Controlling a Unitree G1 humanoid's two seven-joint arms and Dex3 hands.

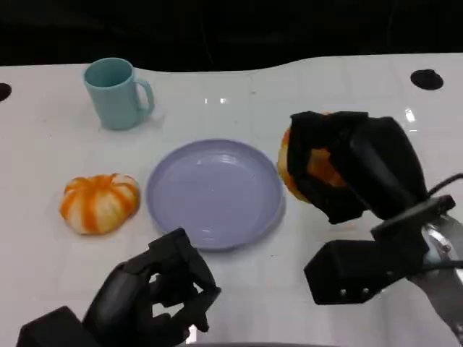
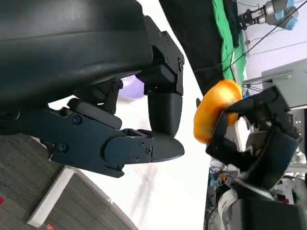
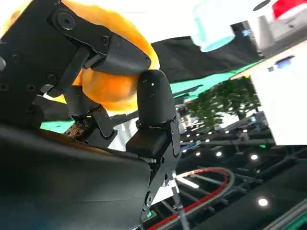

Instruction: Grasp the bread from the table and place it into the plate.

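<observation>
Bread held by right hand, beside plate rim

Nearest the camera, the left hand (image 1: 163, 293) is seen low over the tabletop (image 1: 340, 87), fingers curled in with nothing held. Further right, the right hand (image 1: 340, 170) is wrapped around the bread (image 1: 312, 168), an orange-yellow roll, which is lifted just beside the right rim of the plate (image 1: 215, 193). In the left wrist view the bread (image 2: 213, 115) is seen clear of the tabletop, clamped between dark fingers (image 2: 240, 143). In the right wrist view the fingers (image 3: 108, 50) are closed over the bread (image 3: 103, 86) from both sides.

Handling, judged: the bread is likely light and soft, so it could be dented by a hard squeeze; the surface looks smooth and rounded, so a grip across its widest part is safest, as now held.

Containers: the lavender plate is seen with nothing in it. Left of it a striped orange-and-white pumpkin-shaped item (image 1: 99, 202) lies on the tabletop. Farthest back, a teal mug (image 1: 116, 92) stands upright; its contents cannot be told.
</observation>
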